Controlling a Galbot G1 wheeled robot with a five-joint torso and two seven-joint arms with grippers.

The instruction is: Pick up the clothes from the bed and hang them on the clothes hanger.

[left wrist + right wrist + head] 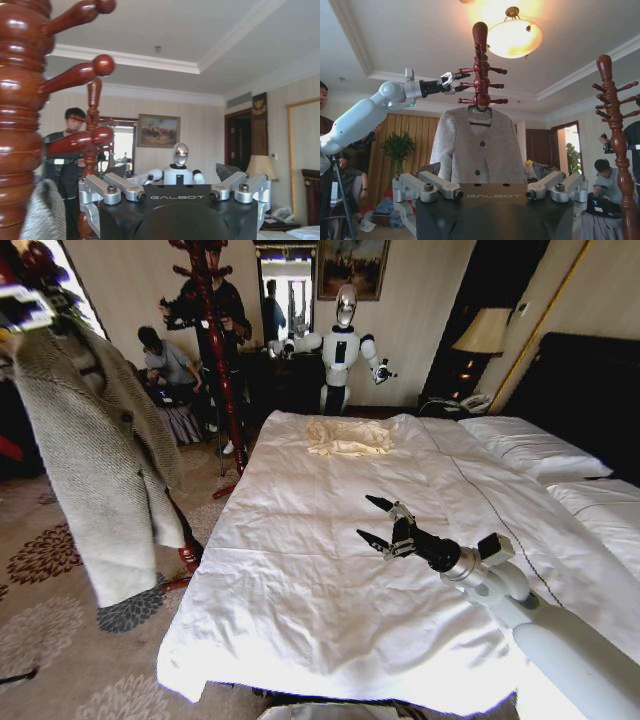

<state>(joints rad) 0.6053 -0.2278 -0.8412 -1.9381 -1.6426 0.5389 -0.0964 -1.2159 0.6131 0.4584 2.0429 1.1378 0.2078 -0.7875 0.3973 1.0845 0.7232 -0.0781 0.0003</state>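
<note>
The clothes point(95, 460), a grey-beige woven jacket, hang on the black clothes hanger point(480, 109), whose hook sits over a peg of a red-brown wooden coat stand point(480, 65) left of the bed point(300, 580). My left gripper point(459, 81) is raised beside the stand's pegs just above the jacket, open and holding nothing. In the left wrist view the stand point(20, 125) is very close, with a bit of the jacket point(42, 215) beside it. My right gripper point(365, 518) hovers open over the middle of the white duvet.
A pale cream garment point(350, 436) lies near the bed's far end. A second coat stand point(208, 350) rises beyond the bed's left corner. Another robot point(345, 345) and several people are at the back wall. Patterned carpet lies left of the bed.
</note>
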